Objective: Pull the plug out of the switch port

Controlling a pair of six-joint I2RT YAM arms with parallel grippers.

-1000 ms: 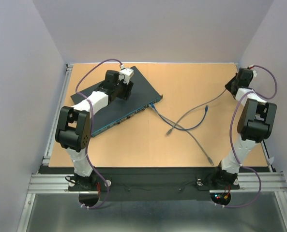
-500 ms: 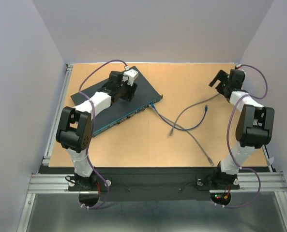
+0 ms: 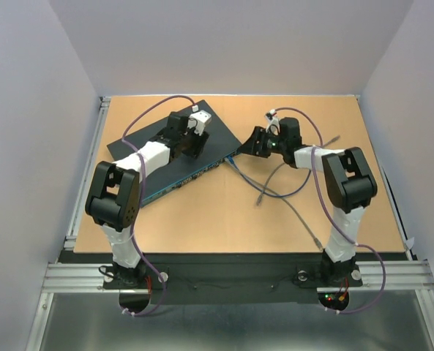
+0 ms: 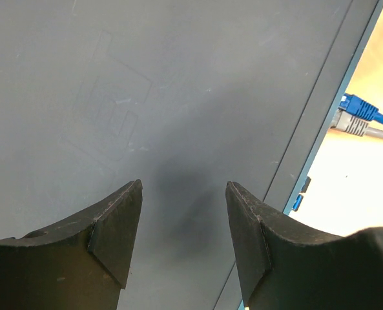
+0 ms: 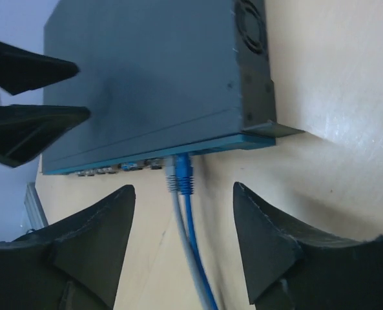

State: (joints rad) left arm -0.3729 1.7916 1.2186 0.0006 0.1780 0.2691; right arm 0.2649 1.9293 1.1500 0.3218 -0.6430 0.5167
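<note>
Looking down from above, the switch (image 3: 220, 135) lies at an angle on the far-left part of the table (image 3: 202, 227), with its thin bluish port edge facing the middle. Two plugs sit side by side in that edge near the right-hand corner, a blue plug (image 5: 183, 169) and a grey plug (image 5: 172, 181) touching it, and honestly I can't tell which one is "the" plug. The blue cable (image 3: 293, 191) and the grey cable (image 3: 297, 216) trail off across the wood toward the right. The left gripper (image 4: 184, 185) hovers over the flat dark top of the box, jaws spread with nothing between them; the tips are really close to the surface, but I can't tell if they touch. The right gripper (image 5: 184, 187) is down low just beside the port edge, pointed straight at the plugs, jaws spread wide and holding nothing. The plugs line up with the gap between its fingers but aren't inside it.
</note>
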